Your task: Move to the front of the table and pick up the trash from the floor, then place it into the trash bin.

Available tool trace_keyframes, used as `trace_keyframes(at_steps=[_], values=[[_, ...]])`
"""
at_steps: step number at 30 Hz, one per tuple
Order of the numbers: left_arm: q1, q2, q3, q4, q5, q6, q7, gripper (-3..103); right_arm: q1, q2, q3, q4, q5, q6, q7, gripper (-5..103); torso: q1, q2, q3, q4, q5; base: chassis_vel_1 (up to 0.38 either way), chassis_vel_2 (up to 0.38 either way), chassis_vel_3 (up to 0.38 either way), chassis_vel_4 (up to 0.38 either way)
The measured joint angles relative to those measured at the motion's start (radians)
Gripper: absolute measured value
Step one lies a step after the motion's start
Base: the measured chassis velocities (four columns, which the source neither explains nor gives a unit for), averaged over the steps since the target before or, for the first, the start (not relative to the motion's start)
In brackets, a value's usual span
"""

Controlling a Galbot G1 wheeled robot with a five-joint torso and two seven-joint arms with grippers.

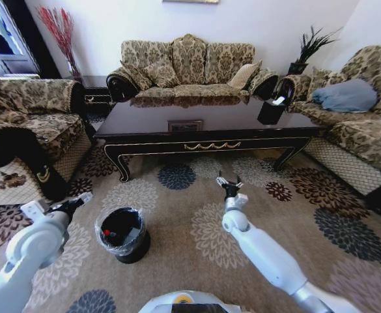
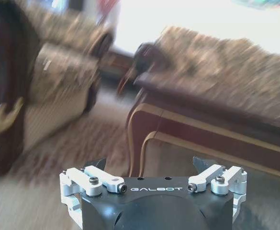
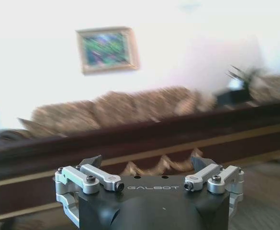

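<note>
Above the carpet before the table (image 1: 210, 124), right gripper (image 1: 229, 184) extends forward, fingers spread, empty; left gripper (image 1: 79, 199), likewise spread and empty, beside the trash bin (image 1: 122, 235).

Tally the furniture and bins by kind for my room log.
Sofas: 3 (back, left, right)
Coffee table: 1
Trash bin: 1
Tissue box: 1
Total: 6
</note>
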Motion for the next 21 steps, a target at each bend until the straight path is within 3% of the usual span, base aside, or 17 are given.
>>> trace_keyframes(at_steps=[1, 2, 4, 6, 8, 14, 18, 21], values=[[0.031, -0.013, -0.02, 0.031, 0.058, -0.053, 0.101, 100, -0.012, -0.016, 0.01, 0.012, -0.005, 0.033, -0.072, 100, 0.0, 0.0, 0.0, 0.0002, -0.0003, 0.0, 0.0, 0.0, 0.0], [0.031, -0.013, -0.02, 0.031, 0.058, -0.053, 0.101, 100, -0.012, -0.016, 0.01, 0.012, -0.005, 0.033, -0.072, 100, 0.0, 0.0, 0.0, 0.0002, -0.0003, 0.0, 0.0, 0.0, 0.0], [0.065, -0.037, -0.057, 0.059, 0.104, -0.115, 0.199, 100, -0.036, -0.039, 0.023, 0.038, -0.019, 0.073, -0.165, 100, 0.0, 0.0, 0.0, 0.0005, -0.0005, 0.0, 0.0, 0.0, 0.0], [0.095, -0.068, -0.101, 0.055, 0.123, -0.157, 0.242, 100, -0.066, -0.056, 0.038, 0.064, -0.046, 0.089, -0.201, 100, 0.0, 0.0, 0.0, 0.0005, -0.0003, 0.0, 0.0, 0.0, 0.0], [0.107, -0.088, -0.124, 0.041, 0.137, -0.174, 0.256, 100, -0.081, -0.062, 0.046, 0.077, -0.053, 0.09, -0.202, 100, 0.0, 0.0, 0.0, 0.0001, -0.0002, 0.0, 0.0, 0.0, 0.0], [0.216, -0.202, -0.211, -0.064, 0.355, -0.317, 0.336, 100, -0.158, -0.084, 0.106, 0.131, -0.082, 0.1, -0.188, 100, 0.0, 0.0, 0.0, 0.0003, 0.0002, 0.0, 0.0, 0.0, 0.0], [0.265, -0.256, -0.209, -0.1, 0.409, -0.337, 0.324, 100, -0.18, -0.098, 0.134, 0.162, -0.085, 0.102, -0.189, 100, 0.0, 0.0, 0.0, 0.0003, 0.0002, 0.0, 0.0, 0.0, 0.0], [0.284, -0.295, -0.216, -0.115, 0.494, -0.351, 0.299, 100, -0.2, -0.119, 0.153, 0.197, -0.093, 0.09, -0.184, 100, 0.0, 0.0, 0.0, 0.0003, -0.0002, 0.0, 0.0, 0.0, 0.0]])
